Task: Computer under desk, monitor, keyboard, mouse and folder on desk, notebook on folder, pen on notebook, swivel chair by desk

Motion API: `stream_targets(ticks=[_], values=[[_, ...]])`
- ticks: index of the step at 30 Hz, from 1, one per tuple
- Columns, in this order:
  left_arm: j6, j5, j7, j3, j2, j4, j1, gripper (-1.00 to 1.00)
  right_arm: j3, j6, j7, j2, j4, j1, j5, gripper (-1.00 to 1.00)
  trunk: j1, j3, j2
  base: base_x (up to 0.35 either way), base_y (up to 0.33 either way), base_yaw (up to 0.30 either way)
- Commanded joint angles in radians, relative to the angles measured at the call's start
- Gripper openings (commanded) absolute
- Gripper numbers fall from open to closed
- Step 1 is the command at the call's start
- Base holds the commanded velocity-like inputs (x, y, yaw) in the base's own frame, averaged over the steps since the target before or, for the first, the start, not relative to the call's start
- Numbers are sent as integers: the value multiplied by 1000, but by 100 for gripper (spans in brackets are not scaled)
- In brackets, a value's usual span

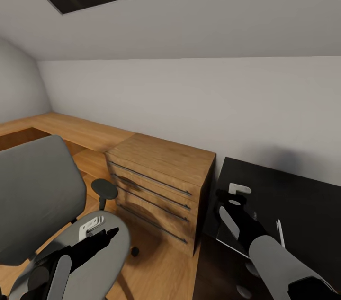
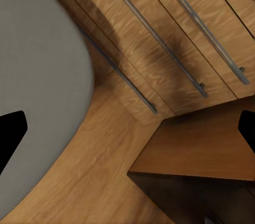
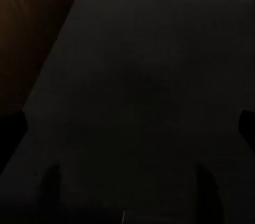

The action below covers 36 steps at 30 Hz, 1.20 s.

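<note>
Grey padded swivel chair (image 1: 33,196) is sitting beneath the spread left gripper (image 1: 102,233); the right gripper (image 1: 232,203), also spread, is hovering over the black table (image 1: 303,200), wooden drawer cabinet (image 1: 161,181) between them.

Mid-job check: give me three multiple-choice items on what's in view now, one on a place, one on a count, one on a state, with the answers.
1. Where is the wooden drawer unit?
A. Between the swivel chair and the black desk
B. Behind the chair
C. On the black desk

2. How many long handles show on its front in the head view?
A. Two
B. Four
C. Six

3. What is on the chair seat?
A. A folder
B. A keyboard
C. Nothing lying on it

Answers: 1 A, it stands between chair and desk. 2 B, four bars run across the front. 3 C, the grey seat shows bare under the left gripper.
</note>
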Motion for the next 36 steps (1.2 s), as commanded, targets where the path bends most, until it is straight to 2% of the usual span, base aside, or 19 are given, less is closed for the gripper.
stream_targets(ticks=[1, 8, 13, 17, 23, 24, 26, 30, 36], values=[[6, -4, -8, 3, -1, -1, -1, 100, 6, 8, -8, -1, -2, -1, -2, 100, 0, -1, -1, 66, 0, 0], [8, -3, -8, 3, -1, 0, -1, 100, 0, 11, -8, -3, -2, -1, -2, 100, 0, -1, -1, 23, 0, 0], [8, -4, -8, 3, -1, 2, -1, 100, -55, 18, -9, -2, -16, -1, -4, 100, 0, -1, -1, 3, 0, 0], [9, -4, -8, 2, -1, 2, -1, 100, -63, 26, -11, -2, -25, -1, -5, 100, 0, -1, -1, 0, 0, 0], [11, -4, -8, 3, -1, 2, -1, 100, -145, 81, -12, 0, -29, -1, -5, 100, 0, -1, -1, 0, 0, 0], [11, -4, -8, 2, -1, 2, -1, 100, -183, 105, -12, -1, -29, -1, -5, 100, 0, -1, -1, 0, 0, 0], [12, -4, -8, 2, -1, 2, -1, 100, -203, 122, -12, -1, -29, -1, -5, 100, 0, -1, -1, 0, 0, 0], [12, -4, -8, 2, -1, 2, -1, 100, -226, 142, -11, -1, -29, 0, -5, 100, 0, -1, -1, 0, 0, 0], [12, -4, -8, 2, -1, 2, -1, 100, -235, 150, -11, 0, -28, -1, -6, 100, 0, -2, -1, 0, 0, 0]])
